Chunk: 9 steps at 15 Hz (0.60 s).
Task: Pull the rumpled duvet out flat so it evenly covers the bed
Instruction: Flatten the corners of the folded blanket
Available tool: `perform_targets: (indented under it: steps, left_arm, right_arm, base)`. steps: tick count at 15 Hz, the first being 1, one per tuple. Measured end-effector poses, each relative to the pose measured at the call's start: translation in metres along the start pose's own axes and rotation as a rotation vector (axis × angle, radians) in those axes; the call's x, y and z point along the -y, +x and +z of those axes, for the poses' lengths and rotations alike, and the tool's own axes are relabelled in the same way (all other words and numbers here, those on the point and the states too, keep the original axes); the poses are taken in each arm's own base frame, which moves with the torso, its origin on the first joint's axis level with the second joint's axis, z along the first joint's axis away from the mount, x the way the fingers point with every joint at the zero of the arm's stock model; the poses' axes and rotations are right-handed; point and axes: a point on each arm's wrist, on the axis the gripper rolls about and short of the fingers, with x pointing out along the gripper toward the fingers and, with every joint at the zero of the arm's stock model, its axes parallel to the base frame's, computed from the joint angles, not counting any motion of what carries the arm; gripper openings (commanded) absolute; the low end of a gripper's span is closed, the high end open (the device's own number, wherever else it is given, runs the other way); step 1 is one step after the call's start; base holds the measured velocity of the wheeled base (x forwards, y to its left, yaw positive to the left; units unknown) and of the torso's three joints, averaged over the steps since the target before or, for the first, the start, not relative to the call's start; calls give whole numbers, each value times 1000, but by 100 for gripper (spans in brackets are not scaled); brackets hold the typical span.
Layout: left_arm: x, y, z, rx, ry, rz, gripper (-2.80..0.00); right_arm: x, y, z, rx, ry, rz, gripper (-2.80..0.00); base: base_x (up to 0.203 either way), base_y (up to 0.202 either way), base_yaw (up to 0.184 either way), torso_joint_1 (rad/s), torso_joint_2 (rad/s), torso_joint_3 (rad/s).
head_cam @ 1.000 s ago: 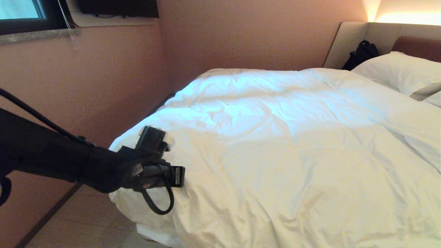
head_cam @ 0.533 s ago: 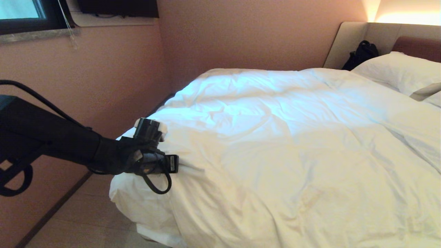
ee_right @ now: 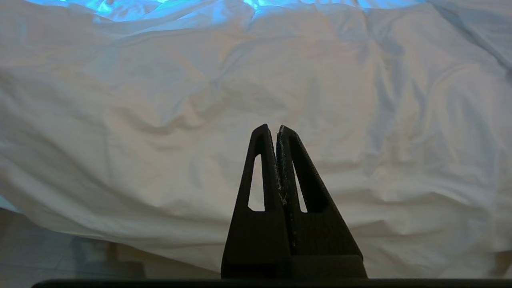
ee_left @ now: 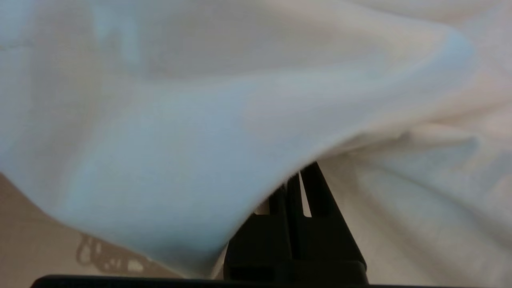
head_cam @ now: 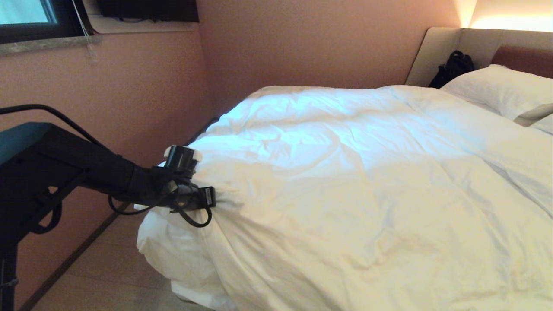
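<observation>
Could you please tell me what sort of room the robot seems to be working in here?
Most likely a bedroom, perhaps a hotel room. A wide bed with a padded headboard fills the view, covered by a puffy white duvet, with white pillows at its head and a window in the side wall.

No readable text, brand, number or sign anywhere. Small white label on left gripper (head_cam: 210, 197) in head view: characters too small, not legible. Duvet (head_cam: 345, 181), pillow (head_cam: 497, 88), wall (head_cam: 302, 43): plain, no print. Both wrist views: only white cloth, black fingers and some floor, no marking.
</observation>
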Motion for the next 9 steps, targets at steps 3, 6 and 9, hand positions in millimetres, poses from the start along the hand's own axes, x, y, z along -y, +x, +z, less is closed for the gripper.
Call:
perform_targets:
  steps: [3, 6, 9]
  left_arm:
    - [-4, 3, -5, -31, 3, 11, 0]
    - [5, -11, -8, -29, 15, -28, 0]
    - [22, -43, -12, -17, 44, -131, 0]
  right_arm:
    - [0, 0, 0, 0, 0, 0, -280]
    - [0, 0, 0, 0, 0, 1, -280]
    - [0, 0, 0, 0, 0, 1, -280]
  base:
    - [0, 0, 0, 0, 0, 0]
    - [0, 0, 0, 0, 0, 0]
    - [0, 0, 0, 0, 0, 0]
